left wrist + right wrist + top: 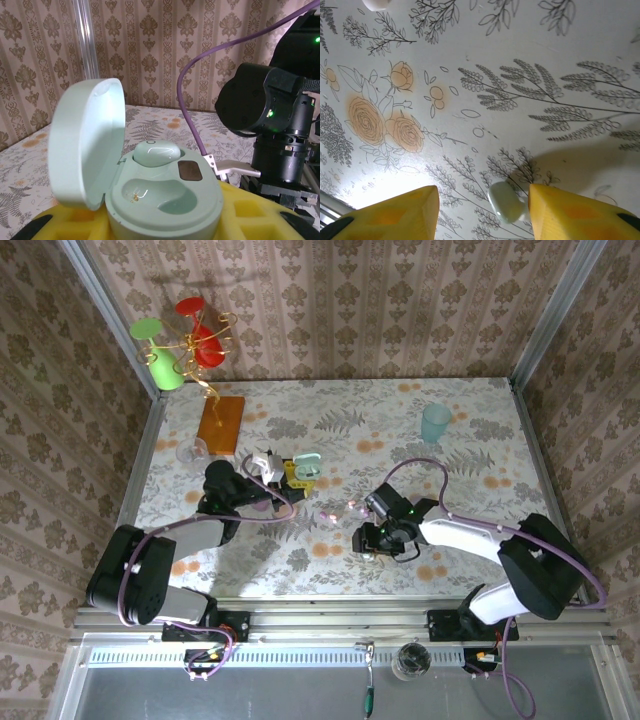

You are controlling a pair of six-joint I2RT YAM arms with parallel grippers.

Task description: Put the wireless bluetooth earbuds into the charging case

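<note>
Straddle the mint earbud on the worktop with the right fingers, now apart and off-centre — shift so it sits midway, then close softly to avoid flicking it. Keep the left fingers clamped on the open charging case, level, free socket up beside the seated bud.

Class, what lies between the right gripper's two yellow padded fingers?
In the right wrist view, one small glossy mint earbud lies there on the floral tablecloth.

Your left gripper clamps the open mint case, lid up left; one mint earbud sits in far slot, near slot empty.
</note>
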